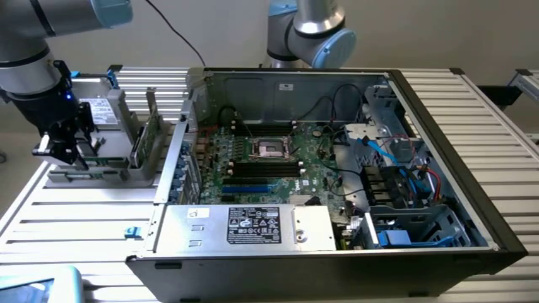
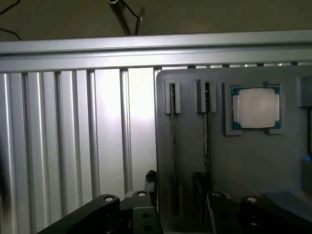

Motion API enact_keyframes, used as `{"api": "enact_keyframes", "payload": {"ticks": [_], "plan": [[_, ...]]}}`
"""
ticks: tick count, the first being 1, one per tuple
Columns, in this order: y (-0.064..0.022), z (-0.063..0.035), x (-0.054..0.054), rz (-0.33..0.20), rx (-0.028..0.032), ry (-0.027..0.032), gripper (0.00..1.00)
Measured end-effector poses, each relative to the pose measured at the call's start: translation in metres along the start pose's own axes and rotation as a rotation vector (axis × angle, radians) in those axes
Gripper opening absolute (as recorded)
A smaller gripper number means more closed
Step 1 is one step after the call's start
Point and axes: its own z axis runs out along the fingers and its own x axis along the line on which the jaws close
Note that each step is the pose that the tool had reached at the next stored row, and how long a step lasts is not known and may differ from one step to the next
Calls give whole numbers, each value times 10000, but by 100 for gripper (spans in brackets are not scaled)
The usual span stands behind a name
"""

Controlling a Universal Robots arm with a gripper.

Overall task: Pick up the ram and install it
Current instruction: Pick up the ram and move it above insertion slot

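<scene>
Poised with open gripper [image 2: 173, 184] astride the ram [image 2: 172, 136] racked between its fingers [image 2: 150, 181]; not yet gripped, lifted or installed.

The thin ram [image 2: 173, 146] stands on its long edge in a gray holder's [image 2: 243, 161] slot.

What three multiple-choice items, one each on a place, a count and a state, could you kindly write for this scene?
1. Where is the gripper? A) above the grey holder beside the computer case B) inside the case C) on the floor
2. How many long narrow slots lie beside the processor in the wrist view? A) one B) two C) five
3. How is the case? A) open, motherboard exposed B) closed by a panel C) boxed up
Answers: 1 A, it hangs over the holder; 2 B, two slots show beside the chip; 3 A, the board lies bare.
</scene>
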Motion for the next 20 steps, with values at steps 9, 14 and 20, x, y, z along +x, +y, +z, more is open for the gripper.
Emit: {"api": "enact_keyframes", "payload": {"ticks": [9,14,20], "plan": [[23,106,2,-3,52,0,43],[39,151,4,-5,290,-12,43],[52,213,5,-401,300,-5,43]]}}
